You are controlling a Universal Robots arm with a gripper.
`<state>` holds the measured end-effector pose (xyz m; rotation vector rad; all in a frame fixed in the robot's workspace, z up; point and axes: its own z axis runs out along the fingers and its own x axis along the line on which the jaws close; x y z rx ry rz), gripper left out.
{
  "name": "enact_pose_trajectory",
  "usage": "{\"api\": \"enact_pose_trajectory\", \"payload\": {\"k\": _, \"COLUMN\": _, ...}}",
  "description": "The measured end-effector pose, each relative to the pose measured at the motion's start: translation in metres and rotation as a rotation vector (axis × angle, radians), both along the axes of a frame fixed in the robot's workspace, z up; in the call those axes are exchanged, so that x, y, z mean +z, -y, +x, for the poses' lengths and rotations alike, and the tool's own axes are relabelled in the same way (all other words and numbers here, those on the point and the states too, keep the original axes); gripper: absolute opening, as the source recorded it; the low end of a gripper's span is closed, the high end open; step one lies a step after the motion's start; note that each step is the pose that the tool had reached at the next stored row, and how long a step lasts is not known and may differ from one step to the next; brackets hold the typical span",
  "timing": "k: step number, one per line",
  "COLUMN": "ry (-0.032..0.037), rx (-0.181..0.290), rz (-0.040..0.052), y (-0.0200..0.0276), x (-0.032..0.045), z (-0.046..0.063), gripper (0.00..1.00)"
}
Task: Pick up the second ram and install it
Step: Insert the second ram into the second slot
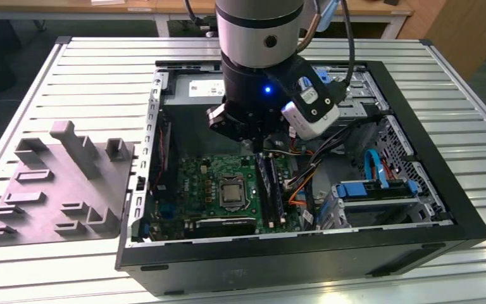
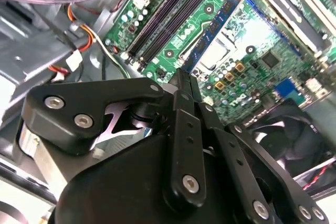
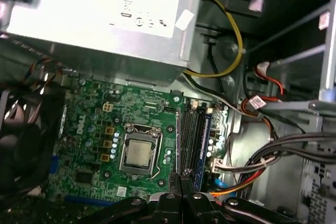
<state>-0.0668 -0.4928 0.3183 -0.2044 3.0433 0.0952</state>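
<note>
My gripper (image 1: pixel 258 145) reaches down into the open computer case (image 1: pixel 445 209), over the green motherboard (image 1: pixel 213 190). In both wrist views the two black fingers lie pressed together, shut, with the end of a thin memory stick between them (image 2: pixel 182 77) (image 3: pixel 179 178). Directly under the tips run the long dark memory slots (image 3: pixel 191 135) (image 2: pixel 163 22), beside the processor socket (image 3: pixel 138 152). The dark narrow stick, which I take for the second ram (image 1: pixel 267 183), is held above the board, not yet in a slot.
The grey moulded fixture plate (image 1: pixel 57 190) lies on the slatted table at the exterior view's left. In the case, the grey power-supply box (image 3: pixel 100 9) sits at the back, with cable bundles (image 3: pixel 273 156) and a blue-clipped drive cage (image 1: pixel 378 190) beside the slots and a black fan (image 2: pixel 283 140) nearby.
</note>
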Motion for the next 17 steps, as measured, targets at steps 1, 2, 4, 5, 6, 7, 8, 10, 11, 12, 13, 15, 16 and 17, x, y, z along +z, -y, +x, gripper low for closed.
{"api": "enact_pose_trajectory", "payload": {"k": 1, "ry": 0.0, "rx": -0.018, "rz": -0.0001, "y": 0.0, "x": -0.0001, "z": 0.0, "gripper": 0.12}}
{"api": "enact_pose_trajectory", "payload": {"k": 2, "ry": 0.0, "rx": -0.036, "rz": -0.0001, "y": 0.0, "x": -0.0003, "z": 0.0, "gripper": 0.12}}
{"api": "enact_pose_trajectory", "payload": {"k": 4, "ry": 0.0, "rx": -0.072, "rz": -0.0001, "y": 0.0, "x": -0.0006, "z": 0.0, "gripper": 0.12}}
{"api": "enact_pose_trajectory", "payload": {"k": 5, "ry": 0.0, "rx": -0.09, "rz": -0.0001, "y": 0.0, "x": -0.0008, "z": 0.0, "gripper": 0.12}}
{"api": "enact_pose_trajectory", "payload": {"k": 6, "ry": 0.0, "rx": -0.108, "rz": 0.0, "y": 0.0, "x": -0.001, "z": 0.0, "gripper": 0.12}}
{"api": "enact_pose_trajectory", "payload": {"k": 7, "ry": 0.0, "rx": -0.126, "rz": 0.0, "y": 0.0, "x": -0.0012, "z": 0.0, "gripper": 0.12}}
{"api": "enact_pose_trajectory", "payload": {"k": 8, "ry": 0.0, "rx": -0.144, "rz": -0.0001, "y": 0.0, "x": -0.0014, "z": 0.0, "gripper": 0.12}}
{"api": "enact_pose_trajectory", "payload": {"k": 10, "ry": -0.0001, "rx": -0.149, "rz": -0.0002, "y": 0.0, "x": -0.0013, "z": 0.0, "gripper": 0.12}}
{"api": "enact_pose_trajectory", "payload": {"k": 11, "ry": 0.0, "rx": -0.148, "rz": -0.0002, "y": 0.0, "x": -0.0014, "z": 0.0, "gripper": 0.12}}
{"api": "enact_pose_trajectory", "payload": {"k": 12, "ry": 0.0, "rx": -0.145, "rz": -0.0002, "y": 0.0, "x": -0.0015, "z": 0.0002, "gripper": 0.12}}
{"api": "enact_pose_trajectory", "payload": {"k": 13, "ry": 0.0, "rx": -0.14, "rz": -0.0003, "y": 0.0, "x": -0.0015, "z": 0.0004, "gripper": 0.12}}
{"api": "enact_pose_trajectory", "payload": {"k": 15, "ry": 0.0, "rx": -0.132, "rz": -0.0002, "y": 0.0, "x": -0.0016, "z": 0.0008, "gripper": 0.12}}
{"api": "enact_pose_trajectory", "payload": {"k": 16, "ry": 0.0, "rx": -0.131, "rz": -0.0001, "y": 0.0, "x": -0.0016, "z": 0.0008, "gripper": 0.12}}
{"api": "enact_pose_trajectory", "payload": {"k": 17, "ry": 0.0, "rx": -0.13, "rz": -0.0001, "y": 0.0, "x": -0.0016, "z": 0.0009, "gripper": 0.12}}
